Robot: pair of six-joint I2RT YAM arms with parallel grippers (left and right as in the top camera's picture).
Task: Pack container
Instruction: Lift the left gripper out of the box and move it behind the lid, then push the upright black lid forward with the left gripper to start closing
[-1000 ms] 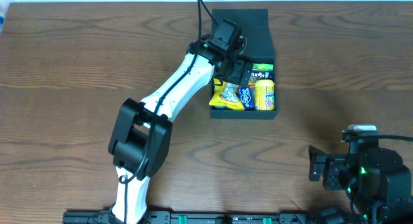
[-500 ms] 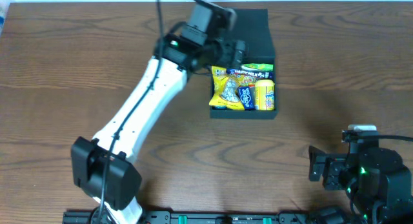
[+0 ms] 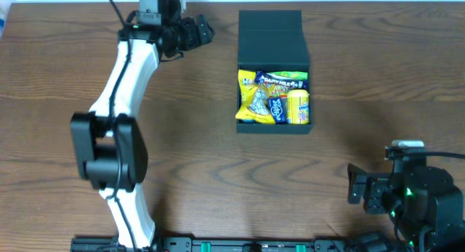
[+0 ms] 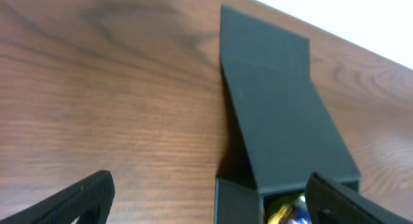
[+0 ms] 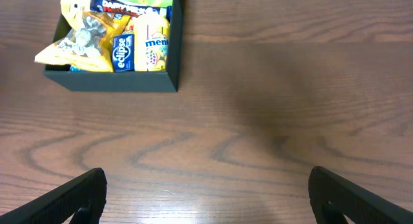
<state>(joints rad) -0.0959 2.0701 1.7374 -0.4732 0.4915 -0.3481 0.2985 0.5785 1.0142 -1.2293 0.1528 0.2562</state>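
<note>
The container [image 3: 274, 127] is a dark teal-black box at the table's back middle. Its flap lid [image 3: 270, 35] stands open toward the far edge. Snack packets [image 3: 273, 96] in yellow, blue and green fill its open part. The box also shows in the left wrist view [image 4: 277, 121] and in the right wrist view [image 5: 110, 81]. My left gripper [image 3: 203, 30] is open and empty at the far left of the box, apart from it. My right gripper [image 3: 354, 185] is open and empty near the front right corner, far from the box.
The wooden table [image 3: 218, 172] carries only the box. The table's far edge runs just behind the lid and the left gripper. The right arm's base sits at the front right corner.
My left arm has pulled up out of the box and swung left and back, from over the snacks to the far left of the lid. The right arm has not moved.
</note>
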